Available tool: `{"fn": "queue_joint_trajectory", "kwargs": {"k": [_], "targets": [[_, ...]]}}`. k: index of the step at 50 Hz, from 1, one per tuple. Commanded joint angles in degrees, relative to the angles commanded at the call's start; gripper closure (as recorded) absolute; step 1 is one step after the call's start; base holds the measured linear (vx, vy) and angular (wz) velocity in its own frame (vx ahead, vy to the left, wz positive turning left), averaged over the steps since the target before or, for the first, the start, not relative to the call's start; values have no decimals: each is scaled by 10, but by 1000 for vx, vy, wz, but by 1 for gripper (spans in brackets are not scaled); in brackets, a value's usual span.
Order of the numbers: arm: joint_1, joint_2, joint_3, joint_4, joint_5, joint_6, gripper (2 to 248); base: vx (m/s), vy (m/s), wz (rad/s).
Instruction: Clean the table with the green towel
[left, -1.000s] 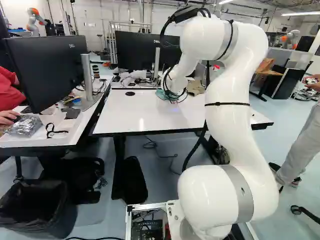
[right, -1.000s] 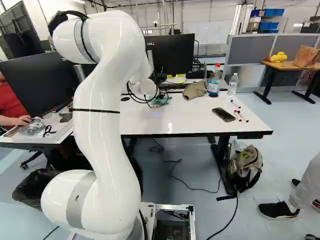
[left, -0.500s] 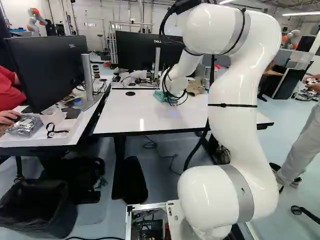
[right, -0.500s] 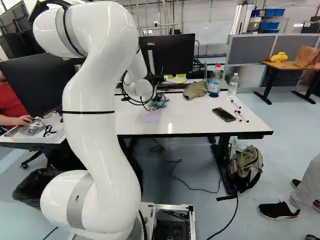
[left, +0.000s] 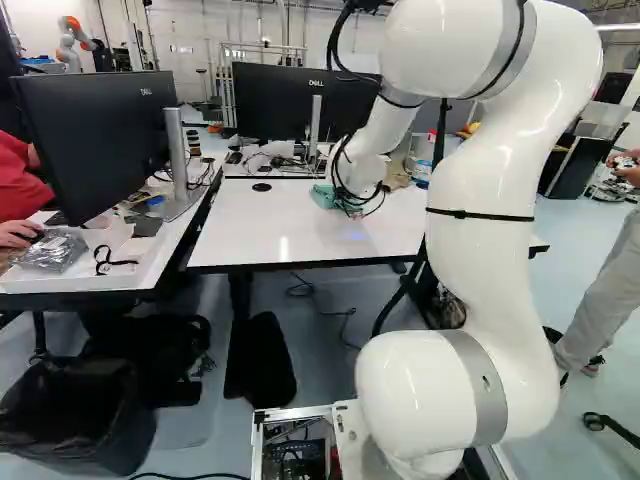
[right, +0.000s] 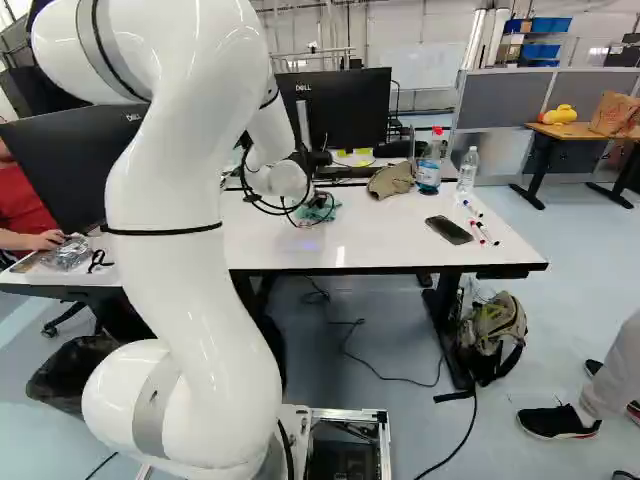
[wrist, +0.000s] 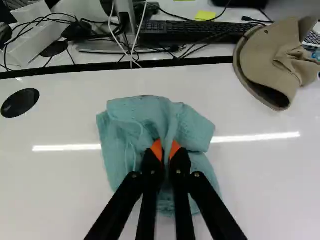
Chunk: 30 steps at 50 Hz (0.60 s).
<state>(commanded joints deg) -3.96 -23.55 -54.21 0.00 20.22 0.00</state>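
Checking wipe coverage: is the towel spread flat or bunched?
Bunched: the gripper pinches the green towel into a ridge between its orange pads; folds show around it.

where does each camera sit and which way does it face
Left base view: behind the white arm, to its left, facing ahead and slightly down over the table; arm right of the middle.
Right base view: behind, to its right, same facing; arm left of the middle.
Wrist view: looking along the claw at the towel; two fingers show.
Right base and wrist views share the tan cap.
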Motion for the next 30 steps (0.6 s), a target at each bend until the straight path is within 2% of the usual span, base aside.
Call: {"fn": "queue_joint_trajectory", "kwargs": {"k": [15,30], "targets": [[-24,-3,-4,0,0,0,213,0,0,0],[-47,-24,-30,0,0,0,213,0,0,0]]}}
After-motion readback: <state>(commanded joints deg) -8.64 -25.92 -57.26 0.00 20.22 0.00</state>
